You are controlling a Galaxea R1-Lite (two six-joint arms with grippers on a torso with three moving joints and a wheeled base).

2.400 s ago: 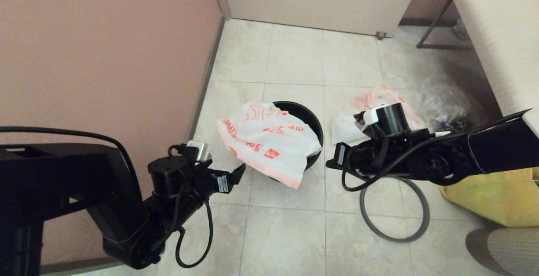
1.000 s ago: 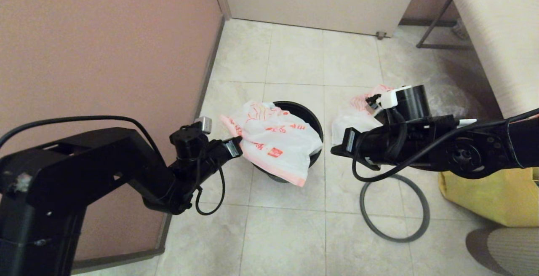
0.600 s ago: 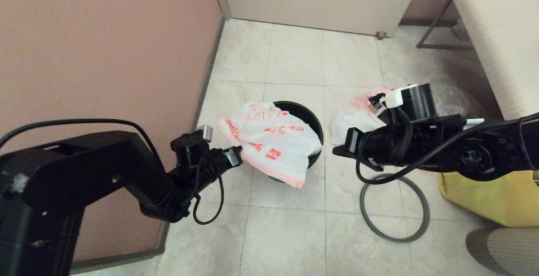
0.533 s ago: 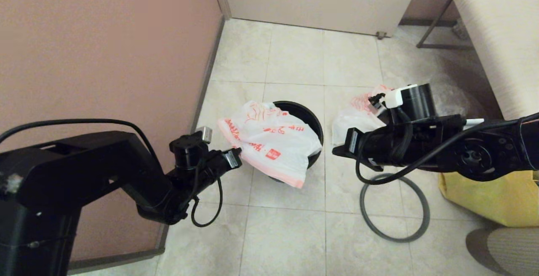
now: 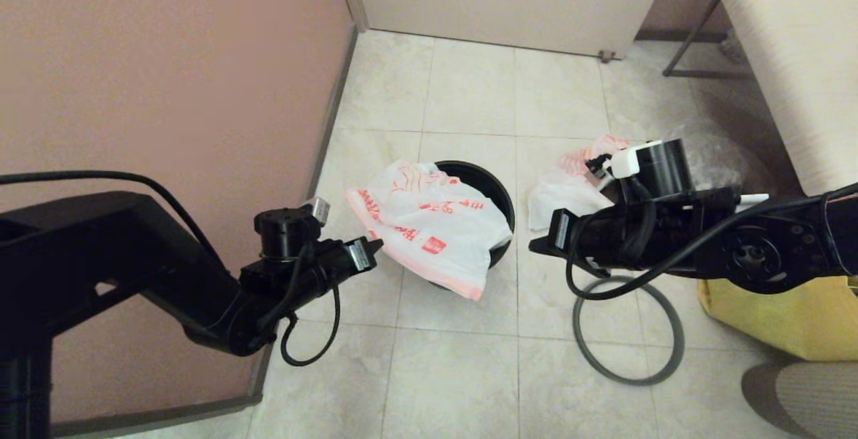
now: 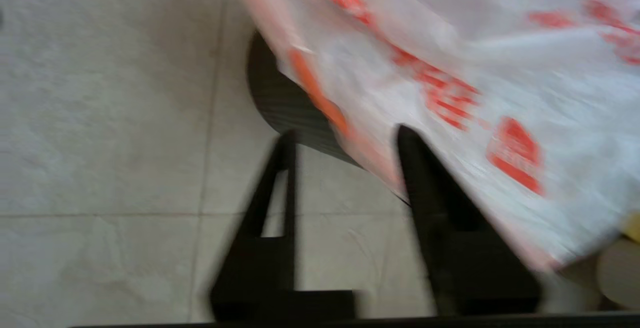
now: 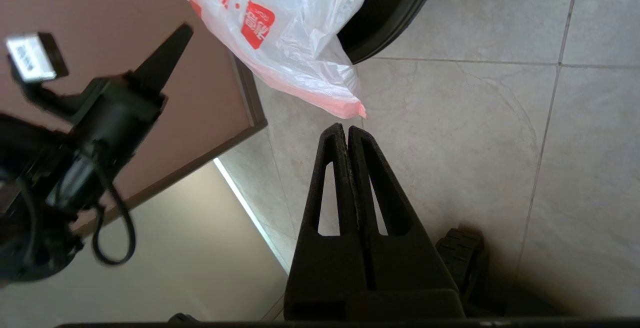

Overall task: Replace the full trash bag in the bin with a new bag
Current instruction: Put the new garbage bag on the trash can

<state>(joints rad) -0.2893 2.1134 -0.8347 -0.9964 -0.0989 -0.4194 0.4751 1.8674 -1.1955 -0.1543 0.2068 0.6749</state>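
The black bin [image 5: 499, 191] stands on the tiled floor with the new bag [image 5: 429, 224], white with orange-red lettering, draped over its left and front rim. My left gripper [image 5: 377, 246] is open at the bag's left edge. In the left wrist view the bag's orange edge [image 6: 320, 92] runs across between the gripper's [image 6: 345, 135] spread fingertips, above the bin's wall [image 6: 280, 102]. My right gripper [image 5: 534, 246] hovers to the right of the bin, shut and empty [image 7: 347, 128]. The full trash bag [image 5: 560, 191] lies behind the right arm, partly hidden.
The grey hoop [image 5: 627, 332] lies flat on the floor under the right arm. A yellow bag [image 5: 784, 318] sits at the right, a clear crinkled bag [image 5: 727, 157] behind the arm. A brown wall [image 5: 167, 77] runs close on the left and a bed [image 5: 798, 43] stands far right.
My left gripper has dropped lower along the new bag's left edge, and that edge has hardly moved. The right arm has risen slightly.
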